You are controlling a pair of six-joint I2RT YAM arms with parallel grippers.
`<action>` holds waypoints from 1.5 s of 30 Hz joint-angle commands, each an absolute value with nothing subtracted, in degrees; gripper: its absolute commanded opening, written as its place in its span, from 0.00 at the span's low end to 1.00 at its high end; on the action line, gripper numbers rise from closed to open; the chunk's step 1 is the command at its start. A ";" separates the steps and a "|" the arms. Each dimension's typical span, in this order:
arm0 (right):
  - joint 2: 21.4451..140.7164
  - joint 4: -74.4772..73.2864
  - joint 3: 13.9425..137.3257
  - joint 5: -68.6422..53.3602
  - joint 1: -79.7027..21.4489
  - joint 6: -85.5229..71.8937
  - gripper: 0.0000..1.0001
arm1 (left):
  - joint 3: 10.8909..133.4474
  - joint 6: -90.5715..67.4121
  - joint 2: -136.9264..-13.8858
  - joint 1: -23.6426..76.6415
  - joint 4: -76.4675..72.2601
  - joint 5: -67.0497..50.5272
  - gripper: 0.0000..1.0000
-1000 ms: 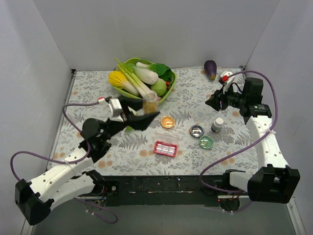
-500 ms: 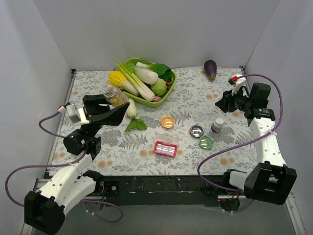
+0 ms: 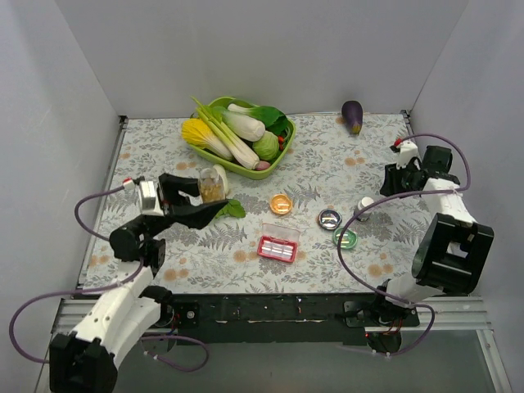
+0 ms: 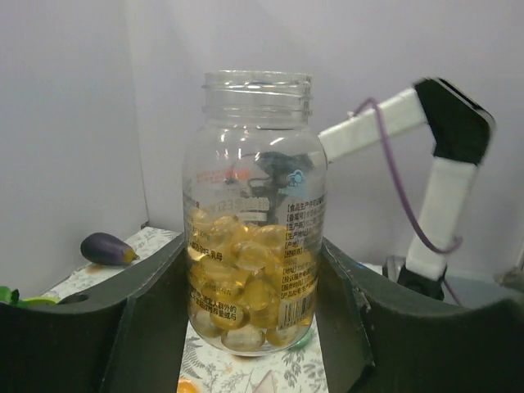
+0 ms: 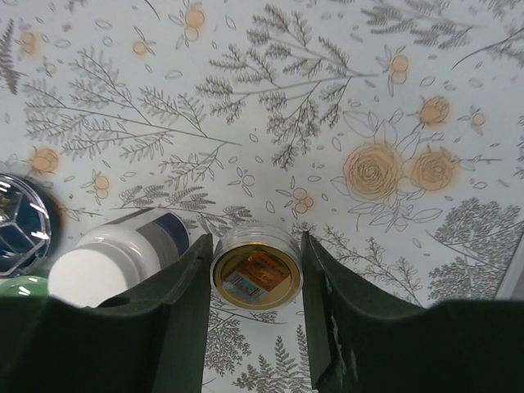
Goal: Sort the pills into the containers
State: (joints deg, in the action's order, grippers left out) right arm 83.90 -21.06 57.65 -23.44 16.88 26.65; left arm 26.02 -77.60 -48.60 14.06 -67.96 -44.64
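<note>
Pink-red compartmented box (image 3: 263, 249) lies flat, no pills inside.

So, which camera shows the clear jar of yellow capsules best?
The left wrist view: the jar is large and centred, capsules and label clear. The top external view shows it small. The right wrist view misses it.

Left jaws swung bottle (image 3: 211, 187) leftward, now upright

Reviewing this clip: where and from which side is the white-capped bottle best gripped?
Probably across its white cap, coming straight down: the bottle stands upright and the round cap offers two opposite sides. The blue dish and green dish sit close on its left and near side, so a sideways approach would be safer from the right.
</note>
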 commanded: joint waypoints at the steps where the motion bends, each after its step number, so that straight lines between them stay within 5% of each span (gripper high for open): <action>1: 88.32 -23.47 59.33 -19.17 16.87 29.27 0.03 | 20.84 -66.02 -38.60 15.20 -51.81 -52.29 0.00; 9: 94.48 -24.96 59.06 -18.81 16.88 29.44 0.21 | 14.24 -58.71 -25.06 23.19 -26.73 -47.47 0.00; 13: 95.01 -25.49 58.80 -19.16 16.96 29.79 0.37 | 16.78 -57.66 -27.93 29.34 -19.61 -40.62 0.00; 17: 92.82 -25.40 58.62 -19.07 17.58 29.97 0.42 | 18.02 -59.41 -32.34 33.30 -16.79 -36.40 0.00; 22: 90.36 -25.57 58.97 -19.25 19.95 30.67 0.75 | 21.69 -53.90 -34.97 37.70 -10.30 -32.43 0.00; 34: 84.38 -24.00 55.20 -28.03 24.96 30.68 0.86 | 31.02 -14.80 -50.35 37.35 11.33 -36.21 0.00; 45: 81.21 -21.36 51.94 -32.52 26.10 30.23 0.89 | 32.08 -7.21 -59.59 37.44 16.61 -35.07 0.00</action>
State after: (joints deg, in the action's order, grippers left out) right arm 82.78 -23.07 52.71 -29.41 25.54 30.20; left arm 30.44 -11.55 -59.18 37.58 15.84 -35.05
